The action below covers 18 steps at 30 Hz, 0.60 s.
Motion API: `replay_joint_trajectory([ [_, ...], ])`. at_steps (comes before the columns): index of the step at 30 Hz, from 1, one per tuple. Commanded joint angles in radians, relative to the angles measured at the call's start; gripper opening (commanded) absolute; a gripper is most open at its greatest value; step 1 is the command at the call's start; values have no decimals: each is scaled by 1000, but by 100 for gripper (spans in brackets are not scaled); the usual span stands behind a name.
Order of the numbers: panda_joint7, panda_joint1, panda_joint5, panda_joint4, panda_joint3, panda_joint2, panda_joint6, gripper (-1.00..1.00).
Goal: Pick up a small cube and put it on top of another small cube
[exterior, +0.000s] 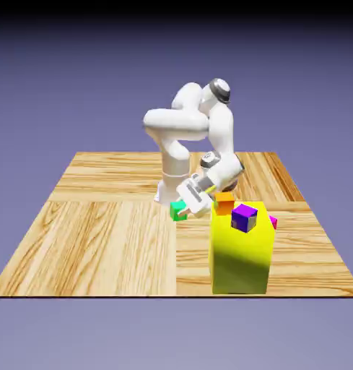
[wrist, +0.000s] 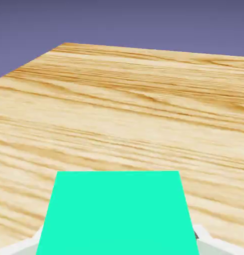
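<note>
The small green cube is held up above the table, just left of the big yellow block, with my gripper shut on it. In the hand view the green cube fills the bottom middle, hiding most of the fingers; only pale finger edges show at its lower corners. The small orange cube rests on the far top edge of the yellow block, to the exterior view's right of my hand.
The big yellow block stands near the table's front edge. A purple cube sits on its top and a magenta cube peeks out behind its right side. Wood table stretches ahead of the hand.
</note>
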Motion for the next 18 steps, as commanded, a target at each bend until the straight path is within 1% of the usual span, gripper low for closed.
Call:
replay_joint_trajectory([
  [1, -19, 36, 28, 2, -8, -20, -38, -100],
  [3, -23, 43, 34, 2, -9, -24, -45, -100],
  [4, -36, 33, 27, 38, -17, -8, -52, -100],
  [12, -154, -112, -314, 223, -195, 245, -54, -100],
  [13, -175, -122, -345, 251, -227, 268, -70, -100],
  [18, -113, -290, -442, 432, -306, 300, -206, -100],
])
